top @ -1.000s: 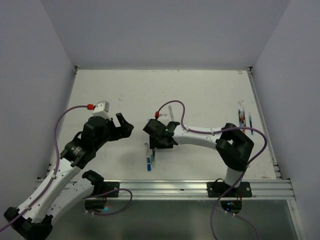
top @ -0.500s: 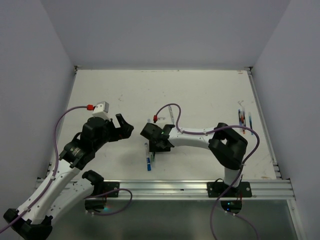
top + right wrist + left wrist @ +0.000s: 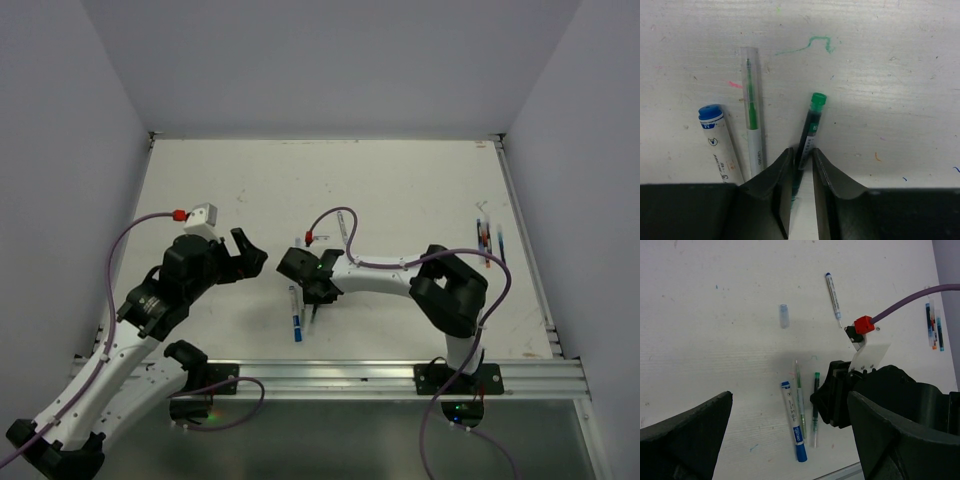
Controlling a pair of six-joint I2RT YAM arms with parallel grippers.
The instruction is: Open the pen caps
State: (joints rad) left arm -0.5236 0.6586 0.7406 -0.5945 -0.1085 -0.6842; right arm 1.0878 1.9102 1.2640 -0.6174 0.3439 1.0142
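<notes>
Right gripper down on slim dark-green plastic pen, near-edge middle of white surface. Jaws flank barrel closely; actual pinch indeterminable. Judged purpose: anchor barrel for cap pull. Left gripper alongside, jaws wide, empty, likely reserved for cap. Short clear loose cap lies farther in.

- My right fingers flank the green-black pen, with hardly any gap beside it.
- Just left, the clear green pen and the blue-capped pen crowd that side.
- Right of them, bare counter.
- My left fingers gape over open counter; my right wrist blocks those pens' right side.
- The loose cap lies well apart.
</notes>
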